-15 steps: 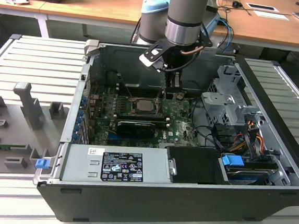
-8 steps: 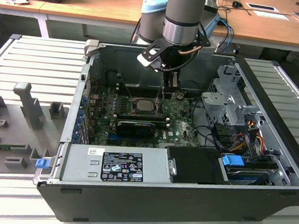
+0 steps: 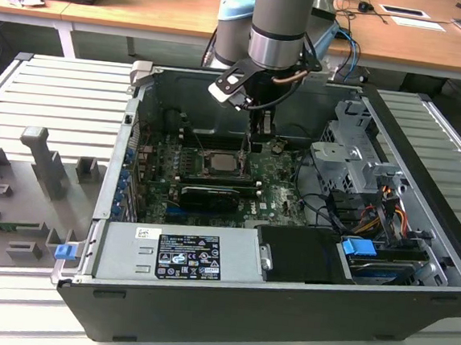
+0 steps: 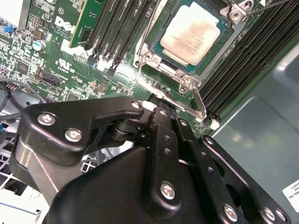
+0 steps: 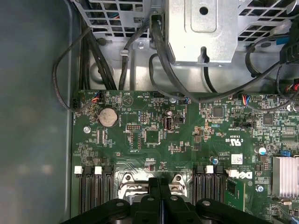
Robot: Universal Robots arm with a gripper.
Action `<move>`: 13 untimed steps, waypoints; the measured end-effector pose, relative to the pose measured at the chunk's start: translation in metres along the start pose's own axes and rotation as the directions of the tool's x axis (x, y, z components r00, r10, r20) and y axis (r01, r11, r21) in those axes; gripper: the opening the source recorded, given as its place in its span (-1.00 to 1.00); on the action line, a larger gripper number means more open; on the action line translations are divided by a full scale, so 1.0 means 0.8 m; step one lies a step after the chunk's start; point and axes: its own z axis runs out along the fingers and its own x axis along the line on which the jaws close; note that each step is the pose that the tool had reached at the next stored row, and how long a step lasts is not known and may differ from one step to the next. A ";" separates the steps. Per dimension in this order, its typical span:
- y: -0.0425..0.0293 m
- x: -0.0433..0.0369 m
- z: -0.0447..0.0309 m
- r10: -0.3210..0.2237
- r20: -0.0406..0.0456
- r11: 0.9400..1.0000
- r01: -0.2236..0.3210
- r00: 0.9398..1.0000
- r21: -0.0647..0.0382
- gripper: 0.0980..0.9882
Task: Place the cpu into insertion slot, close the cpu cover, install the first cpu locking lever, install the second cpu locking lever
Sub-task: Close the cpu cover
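gripper: tips pressed together, beside socket edge | locking lever: nearest, apparently unlatched, hard to tell | cpu cover: down | cpu: seated in insertion slot | remaining: both levers, seemingly

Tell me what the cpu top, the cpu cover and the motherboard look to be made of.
The cpu: metal top, pale silver-beige and matte, with faint brownish staining. The cpu cover: probably stamped steel, bright grey, glinting along its edges and at its corner fixings. The motherboard: green, slightly glossy laminate, likely fibreglass circuit board, carrying fine traces and soldered parts.
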 end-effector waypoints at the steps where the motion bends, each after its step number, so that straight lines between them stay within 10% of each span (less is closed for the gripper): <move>1: -0.0011 0.000 0.0000 0.000 0.000 1.000 0.000 1.000 0.000 -0.98; 13: -0.0108 0.000 -0.0004 0.000 0.000 1.000 0.000 1.000 0.000 -0.98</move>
